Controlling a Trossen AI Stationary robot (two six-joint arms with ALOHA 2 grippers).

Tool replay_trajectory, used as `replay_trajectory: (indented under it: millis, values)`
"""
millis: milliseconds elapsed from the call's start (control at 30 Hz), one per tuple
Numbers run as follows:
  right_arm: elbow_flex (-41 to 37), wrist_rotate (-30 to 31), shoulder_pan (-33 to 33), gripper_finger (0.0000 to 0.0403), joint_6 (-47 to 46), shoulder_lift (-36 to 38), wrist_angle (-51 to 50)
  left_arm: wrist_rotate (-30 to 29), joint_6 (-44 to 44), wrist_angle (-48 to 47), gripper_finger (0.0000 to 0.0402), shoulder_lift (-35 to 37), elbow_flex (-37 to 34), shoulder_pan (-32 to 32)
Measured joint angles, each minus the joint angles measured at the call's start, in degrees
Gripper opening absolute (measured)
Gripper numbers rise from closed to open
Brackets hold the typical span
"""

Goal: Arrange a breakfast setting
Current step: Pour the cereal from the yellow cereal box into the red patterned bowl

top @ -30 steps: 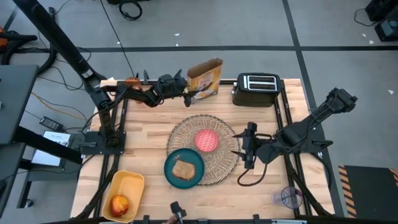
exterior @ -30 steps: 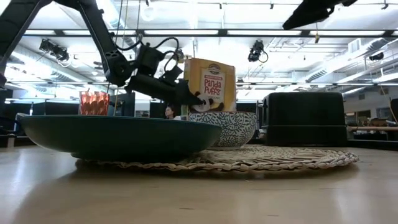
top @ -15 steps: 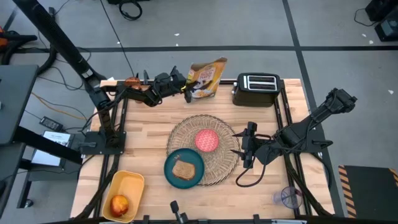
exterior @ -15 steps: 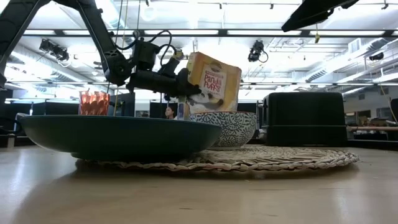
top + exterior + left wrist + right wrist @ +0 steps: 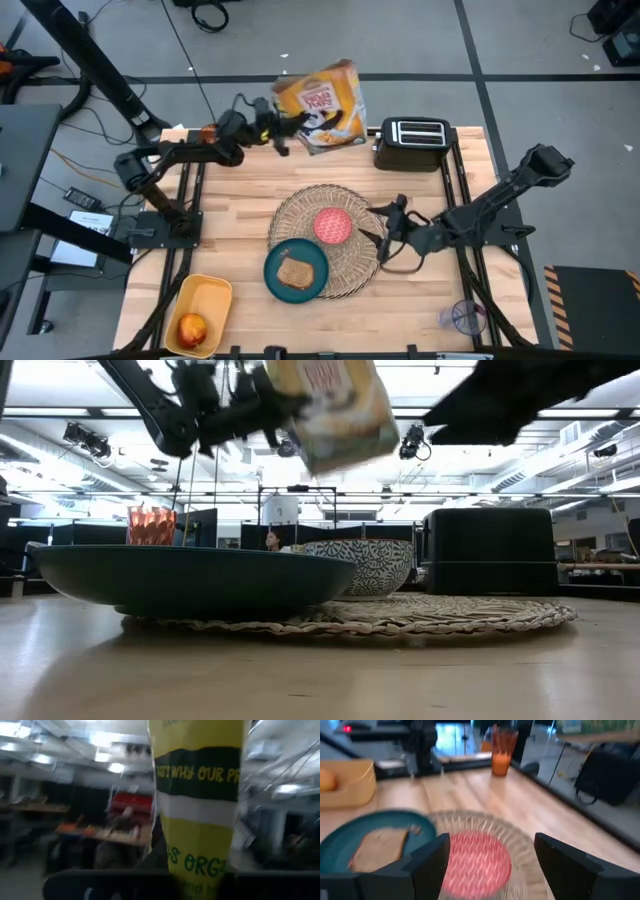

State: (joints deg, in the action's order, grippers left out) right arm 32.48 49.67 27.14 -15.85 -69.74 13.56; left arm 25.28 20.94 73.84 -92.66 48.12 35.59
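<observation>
A yellow cereal box [image 5: 322, 92] hangs high over the table's far edge, my left gripper [image 5: 288, 128] shut on it. The box also fills the left wrist view [image 5: 200, 805]. On the round straw placemat [image 5: 352, 262] stand the pink bowl [image 5: 333, 225] and the teal plate [image 5: 275, 268] with the toast [image 5: 295, 272]. At the placemat's right edge my right gripper [image 5: 383, 228] stands open, facing the bowl [image 5: 475, 862]. The orange cup [image 5: 208, 130] stands at the far left. The apple [image 5: 192, 328] lies in a yellow tray [image 5: 205, 295]. My left gripper pinches the cereal box between its two fingers at the box's left lower edge [image 5: 297, 122]. The fingers come from the table's left and slant upward. The box is lifted clear of the table and tilted, its printed face turned up.
A black toaster [image 5: 410, 145] stands at the far right, just right of the raised box. A clear cup [image 5: 462, 318] stands on the table's near right corner. Bare wood lies between the placemat and the far edge.
My left gripper has shut on the cereal box and risen, tipping its fingers upward. The box has left the table and now hangs tilted, face up, high above the far edge. My right gripper has sunk and turned toward the pink bowl, staying open.
</observation>
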Motion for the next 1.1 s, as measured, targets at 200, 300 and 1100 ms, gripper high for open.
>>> replay_trajectory:
  millis: [200,300,1100]
  values:
    - [-2.9,-2.0,-9.0,0.0325,16.8,-3.3,27.6,2.6,4.3,5.1,0.0013,4.7,0.0,-3.6]
    - [-2.9,-8.7,-14.2,0.0349,21.7,-4.2,37.9,2.8,4.0,7.3,0.0014,6.1,0.0,-6.3]
    - [-2.6,-36.4,-25.9,0.0372,27.4,-4.2,69.1,-9.4,-9.6,6.9,0.0015,6.8,0.0,-19.4]
